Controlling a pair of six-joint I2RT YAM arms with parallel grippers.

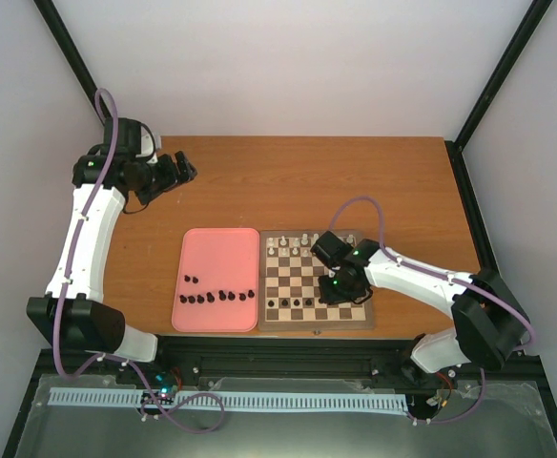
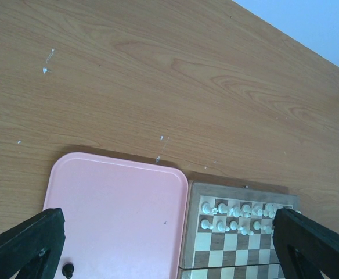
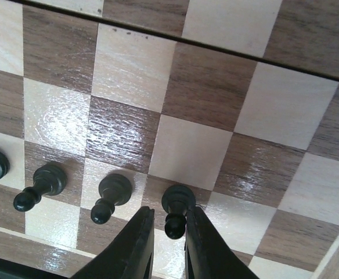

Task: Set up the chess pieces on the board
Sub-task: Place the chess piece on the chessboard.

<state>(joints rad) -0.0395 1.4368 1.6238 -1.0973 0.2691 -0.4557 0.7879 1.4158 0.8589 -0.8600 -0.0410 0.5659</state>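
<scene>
Right claw (image 3: 169,213) fills the bottom of its own wrist cam, jaws slightly parted around a black pawn (image 3: 178,200) that stands on the board (image 3: 198,87) at the end of a row of four. The top cam shows more black pieces (image 1: 216,298) lying on the pink tray (image 1: 216,250) just beside the board. Left claw (image 2: 168,218) hangs wide open, well away from the board.

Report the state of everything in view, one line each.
board, lying flat, partly set up
tray, holding loose black pieces
white pieces, standing in two rows
pawn, upright on the board
right gripper, slightly open around pawn
left gripper, open, empty
</scene>
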